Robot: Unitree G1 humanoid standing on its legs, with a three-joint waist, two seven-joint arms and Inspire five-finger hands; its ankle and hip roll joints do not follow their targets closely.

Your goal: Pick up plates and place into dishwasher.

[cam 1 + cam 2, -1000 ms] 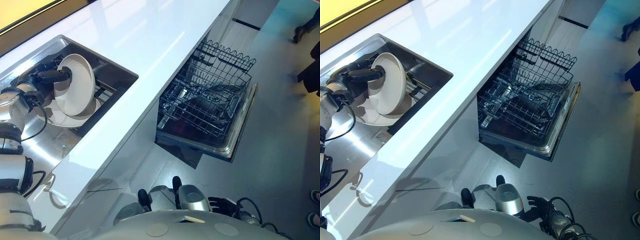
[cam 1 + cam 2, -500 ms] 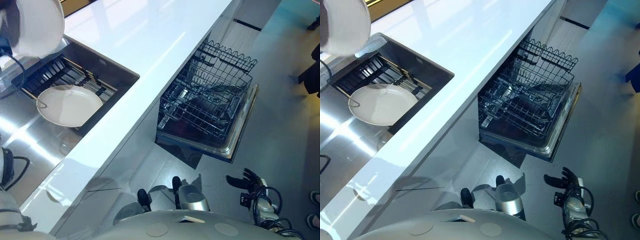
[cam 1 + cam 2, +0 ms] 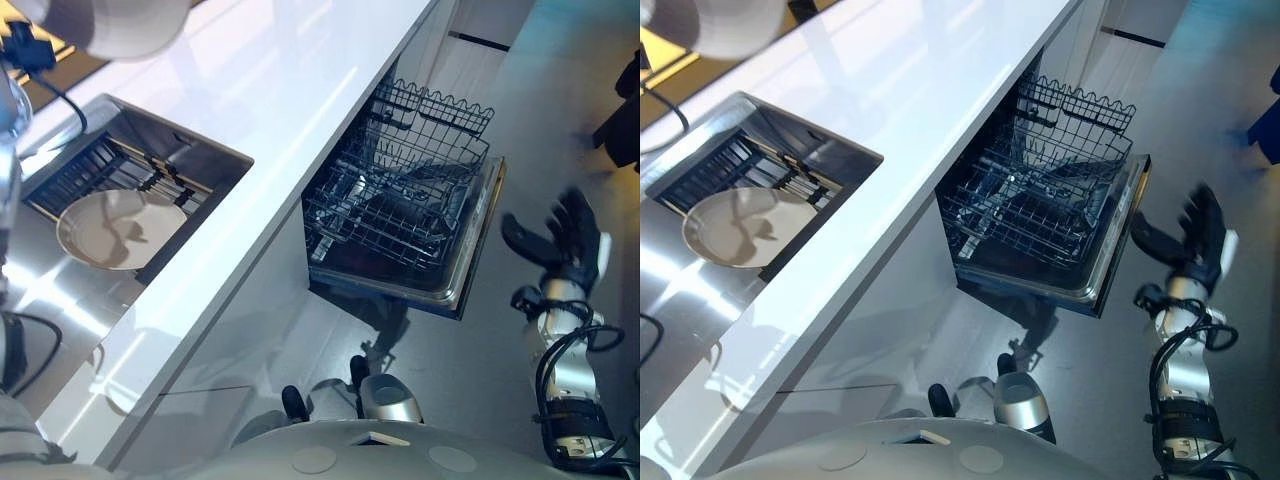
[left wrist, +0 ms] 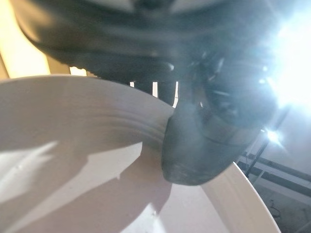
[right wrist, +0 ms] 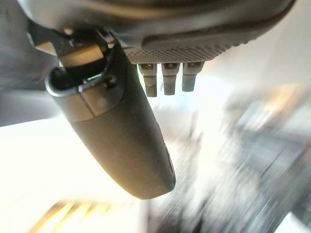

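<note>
A white plate [image 3: 130, 20] hangs high over the back left of the counter, with my left hand [image 4: 146, 43] shut on it; its thumb [image 4: 204, 136] presses on the plate's rim [image 4: 73, 170]. A second white plate [image 3: 115, 228] lies flat in the steel sink [image 3: 205, 160]. The dishwasher's lower rack [image 3: 400, 210] is pulled out over the open door [image 3: 470, 280] and holds no plates. My right hand [image 3: 565, 245] hovers open to the right of the door with its thumb [image 5: 116, 136] straight.
The long white counter [image 3: 290, 110] runs between the sink and the dishwasher. A dark slatted grid [image 3: 110, 165] lies in the sink behind the plate. A person's dark shoe [image 3: 622, 110] shows on the grey floor at the far right.
My left hand has carried the plate further up and to the right. My right hand has risen from low near the floor to beside the dishwasher door. The camera has shifted a little.
</note>
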